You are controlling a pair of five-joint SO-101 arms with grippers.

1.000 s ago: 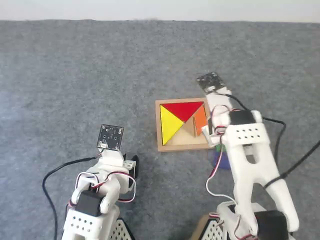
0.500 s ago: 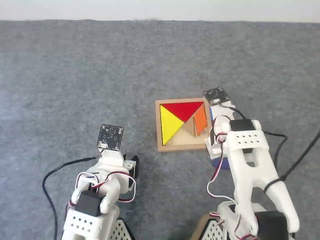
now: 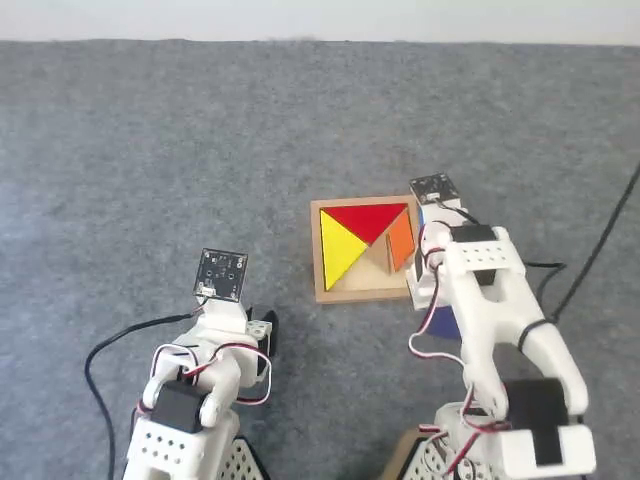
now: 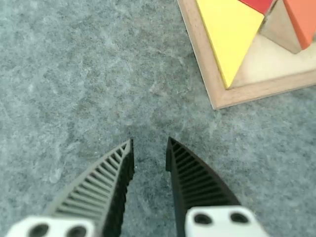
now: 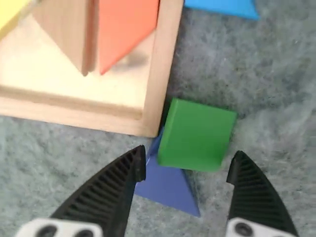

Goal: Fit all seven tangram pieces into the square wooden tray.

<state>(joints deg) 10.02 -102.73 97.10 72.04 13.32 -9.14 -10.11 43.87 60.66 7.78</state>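
The square wooden tray lies mid-table and holds a red triangle, a yellow triangle, an orange piece and a plain wood triangle. My right gripper is open just outside the tray's corner, its fingers either side of a green square. That square rests partly on a dark blue triangle. A light blue piece lies farther off beside the tray. My left gripper hovers slightly open over bare carpet, short of the tray.
Grey carpet covers the table, with wide free room left of and beyond the tray. The right arm covers the loose pieces in the high view. A dark blue piece peeks out under it.
The right arm has drawn back toward its base, from the tray's right edge to its near right corner. The left arm has not moved.
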